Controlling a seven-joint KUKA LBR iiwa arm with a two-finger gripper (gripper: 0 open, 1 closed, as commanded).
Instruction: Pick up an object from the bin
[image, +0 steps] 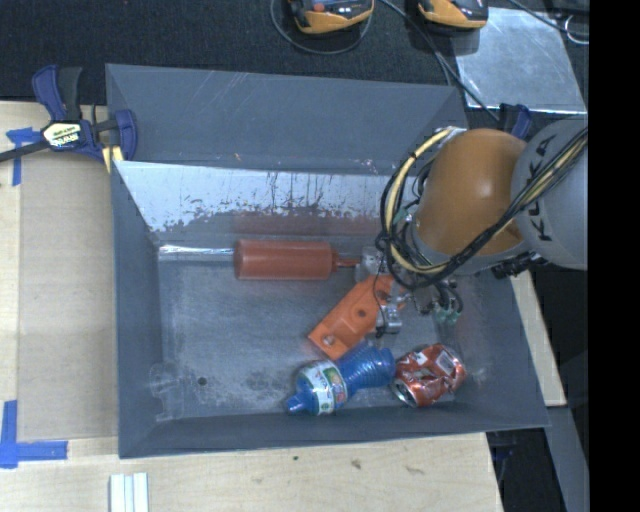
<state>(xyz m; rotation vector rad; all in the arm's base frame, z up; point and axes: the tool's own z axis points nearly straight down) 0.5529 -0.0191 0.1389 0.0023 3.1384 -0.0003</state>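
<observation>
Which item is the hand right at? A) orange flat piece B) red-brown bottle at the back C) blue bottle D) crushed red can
A: the hand sits at the upper right end of the orange flat piece, while the crushed red can and the blue bottle lie apart from it, nearer the front wall.

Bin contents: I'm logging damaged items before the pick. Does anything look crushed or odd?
Yes. The red can near the front right corner is crumpled and dented out of shape. The blue bottle beside it lies on its side but looks whole.
</observation>
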